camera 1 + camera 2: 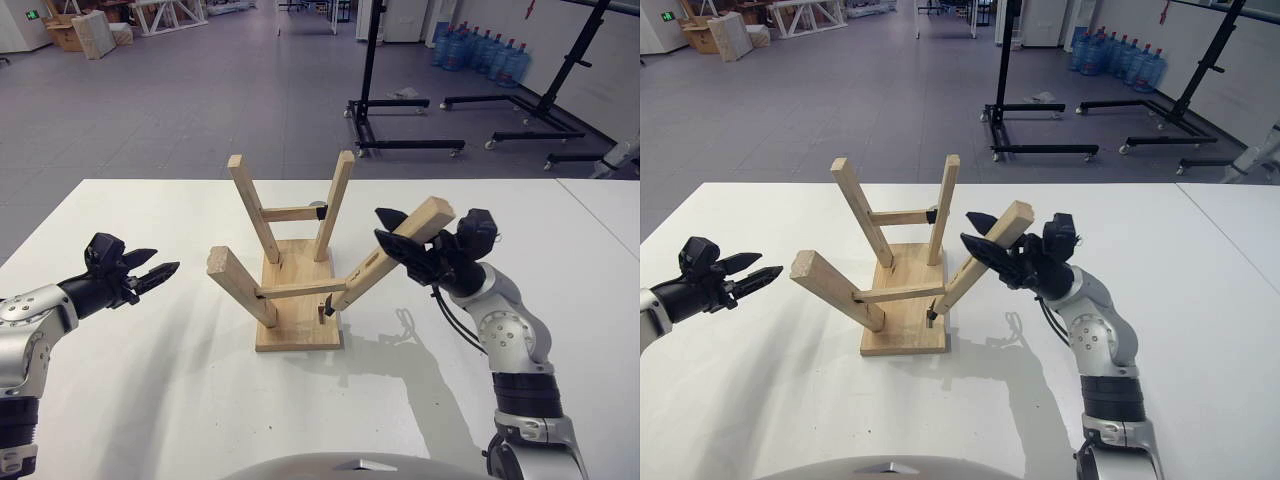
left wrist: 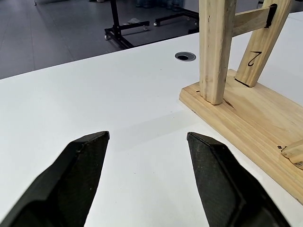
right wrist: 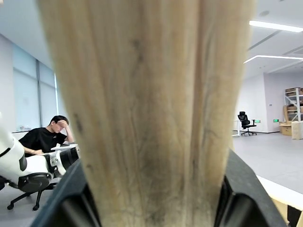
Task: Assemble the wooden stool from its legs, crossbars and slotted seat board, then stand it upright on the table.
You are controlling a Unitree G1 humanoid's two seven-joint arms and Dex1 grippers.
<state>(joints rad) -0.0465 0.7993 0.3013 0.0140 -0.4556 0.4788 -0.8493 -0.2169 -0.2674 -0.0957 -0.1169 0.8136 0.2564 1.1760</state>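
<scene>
The slotted seat board (image 1: 300, 330) lies flat on the white table. Two legs stand in its far end, splayed outward and joined by a crossbar (image 1: 290, 213). A second pair leans over the near end: the left leg (image 1: 238, 285) and the right leg (image 1: 400, 248), linked by a crossbar (image 1: 298, 290). My right gripper (image 1: 380, 225) is shut on the right leg near its top end, and the leg's wood (image 3: 142, 113) sits between the fingers. My left gripper (image 1: 165, 261) hovers open left of the stool, its fingers (image 2: 80, 165) apart over bare table, facing the board (image 2: 246, 109).
A round cable hole (image 2: 185, 56) sits in the table beyond the board. Black wheeled stands (image 1: 400, 110) and water bottles (image 1: 485, 50) are on the floor behind the table. A second white table (image 1: 610, 210) adjoins at the right.
</scene>
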